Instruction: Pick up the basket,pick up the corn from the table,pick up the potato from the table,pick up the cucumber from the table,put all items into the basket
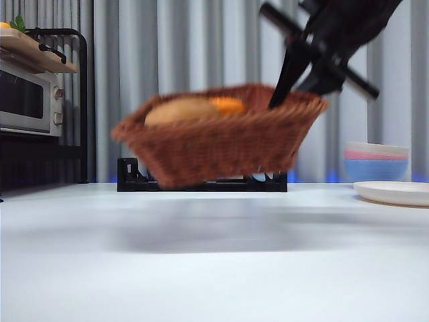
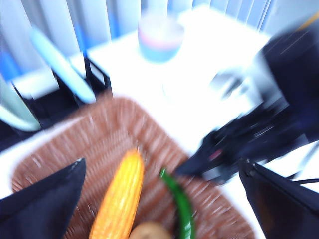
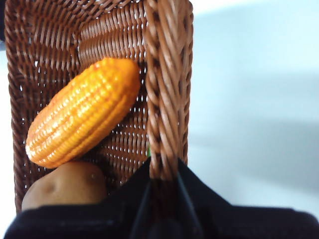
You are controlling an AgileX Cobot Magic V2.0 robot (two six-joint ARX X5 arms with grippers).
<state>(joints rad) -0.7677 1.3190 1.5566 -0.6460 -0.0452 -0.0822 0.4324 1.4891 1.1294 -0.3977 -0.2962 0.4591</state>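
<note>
The brown wicker basket [image 1: 214,144] hangs tilted above the white table [image 1: 214,268]. My right gripper [image 1: 281,97] is shut on its right rim [image 3: 167,74], with one jaw inside and one outside. Inside lie the orange-yellow corn [image 3: 82,114], the tan potato [image 3: 65,184] and the green cucumber [image 2: 182,206]. From the front, the potato [image 1: 181,111] and the corn [image 1: 228,104] show above the rim. My left gripper [image 2: 164,196] hovers open over the basket [image 2: 114,134] and holds nothing; its blurred view also shows the corn [image 2: 119,196] and the right gripper [image 2: 234,144].
Stacked pastel bowls [image 1: 375,161] and a white plate [image 1: 395,192] sit at the back right. A black rack [image 1: 201,181] stands behind the basket. A toaster oven [image 1: 27,100] on a shelf is at the far left.
</note>
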